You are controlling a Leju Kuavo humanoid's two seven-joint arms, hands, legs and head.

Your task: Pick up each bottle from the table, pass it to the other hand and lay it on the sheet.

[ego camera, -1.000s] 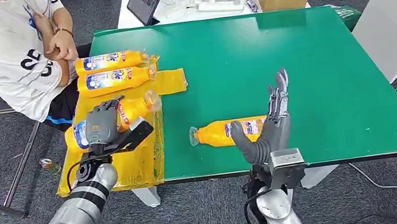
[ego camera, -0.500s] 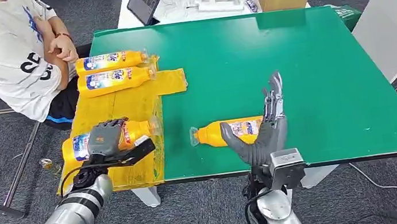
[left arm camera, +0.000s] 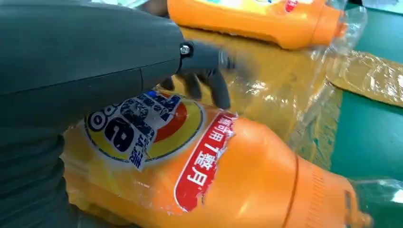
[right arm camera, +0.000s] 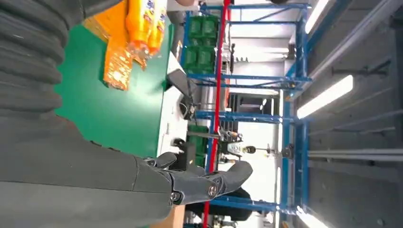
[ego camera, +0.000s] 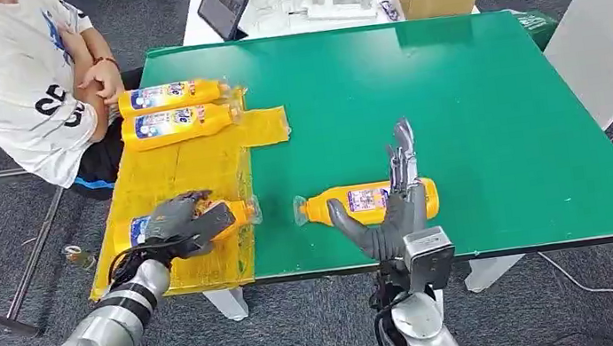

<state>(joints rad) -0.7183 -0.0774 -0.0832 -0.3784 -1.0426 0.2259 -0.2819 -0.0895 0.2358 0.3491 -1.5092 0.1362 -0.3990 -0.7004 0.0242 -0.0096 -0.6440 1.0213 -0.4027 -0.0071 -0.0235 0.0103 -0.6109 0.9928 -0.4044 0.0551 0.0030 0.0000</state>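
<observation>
Green table [ego camera: 492,113] carries the yellow sheet [ego camera: 186,166] under the left hand [ego camera: 180,225], which is opening at a bottle [ego camera: 232,214] lying there; right hand [ego camera: 393,211], fingers spread, stands against the next bottle [ego camera: 360,202]: judged rigid, slick, best held mid-body

Sheet [ego camera: 186,166] lay on table's [ego camera: 492,113] left edge. Two bottles [ego camera: 174,110] lay side by side at sheet's far end, w/ a third [ego camera: 241,213] at near end under left hand [ego camera: 178,227]. Fourth bottle [ego camera: 369,202] lay on table, right of sheet, just behind right hand [ego camera: 389,216].
</observation>
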